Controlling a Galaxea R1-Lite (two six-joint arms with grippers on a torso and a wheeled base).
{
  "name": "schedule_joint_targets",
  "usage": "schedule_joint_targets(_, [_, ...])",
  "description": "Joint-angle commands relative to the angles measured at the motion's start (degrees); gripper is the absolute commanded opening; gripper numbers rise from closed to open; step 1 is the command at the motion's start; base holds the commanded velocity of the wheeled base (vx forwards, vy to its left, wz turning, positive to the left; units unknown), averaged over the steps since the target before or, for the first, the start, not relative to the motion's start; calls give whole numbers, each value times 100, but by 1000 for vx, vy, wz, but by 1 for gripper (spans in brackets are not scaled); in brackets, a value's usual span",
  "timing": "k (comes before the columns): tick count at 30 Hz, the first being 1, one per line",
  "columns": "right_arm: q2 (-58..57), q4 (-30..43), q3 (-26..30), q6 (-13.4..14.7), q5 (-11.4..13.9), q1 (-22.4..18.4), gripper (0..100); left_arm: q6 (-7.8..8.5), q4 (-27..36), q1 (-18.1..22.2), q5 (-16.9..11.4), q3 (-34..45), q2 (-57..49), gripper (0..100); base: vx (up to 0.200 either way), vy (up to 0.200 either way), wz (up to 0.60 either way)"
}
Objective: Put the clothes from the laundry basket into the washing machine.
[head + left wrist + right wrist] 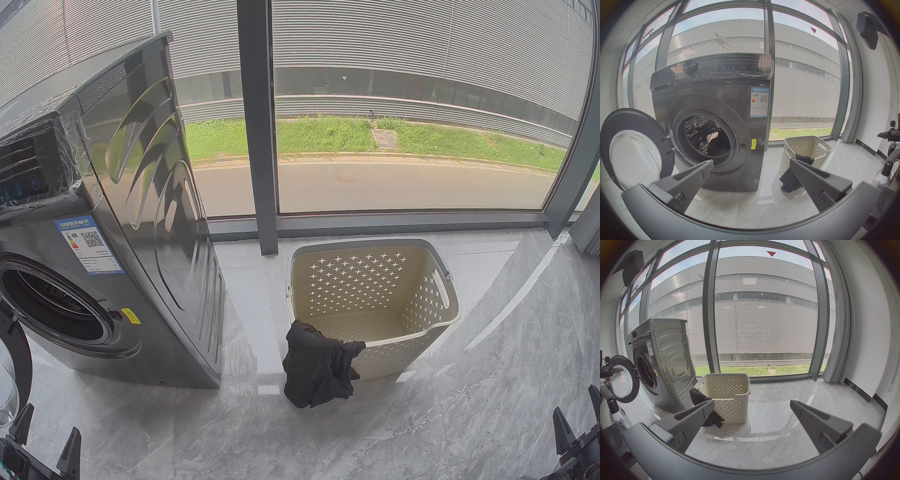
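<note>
Dark grey front-loading washing machine point(125, 250) at frame left, door point(634, 150) swung open; left gripper point(50, 422) spread empty in the lower-left corner. Crumpled black garment point(319, 369) hangs over the near rim of the cream perforated plastic laundry basket point(369, 241), centre. Lower right, the right gripper point(574, 403) gapes empty too. Pinching just a loose fold might drop it or tip the basket.

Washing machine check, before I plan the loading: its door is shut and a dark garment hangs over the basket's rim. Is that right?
Not quite. The washing machine has its door swung open, not shut, as the left wrist view shows. The dark garment does hang over the basket's rim.
</note>
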Motion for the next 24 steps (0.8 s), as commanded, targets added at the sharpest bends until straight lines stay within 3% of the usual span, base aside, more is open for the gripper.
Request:
schedule_joint_targets(1, [-31,10,31,-12,2,11,100,-3,4,1,-2,92,-93,100,0,0,0])
schedule_joint_targets(10, [-49,-16,40,-47,11,-7,100,128,4,1,51,101,-93,100,0,0,0])
schedule_joint_targets(16, [-93,-69,-75,-12,134,11,100,-30,4,1,33,92,-93,100,0,0,0])
schedule_joint_targets(17, [-57,-131,-215,5,169,20,100,-39,4,1,42,92,-93,100,0,0,0])
schedule_joint_targets(19, [496,-377,-1393,32,187,64,100,-39,4,1,51,92,-93,100,0,0,0])
schedule_joint_targets(20, [698,-377,-1621,32,195,72,100,-39,4,1,51,92,-93,100,0,0,0])
schedule_joint_targets(21, [1331,-350,-2228,23,231,134,100,-30,4,1,51,92,-93,100,0,0,0])
schedule_joint_targets(24, [2061,-219,-2623,32,556,363,100,-21,-5,1,51,101,-93,100,0,0,0])
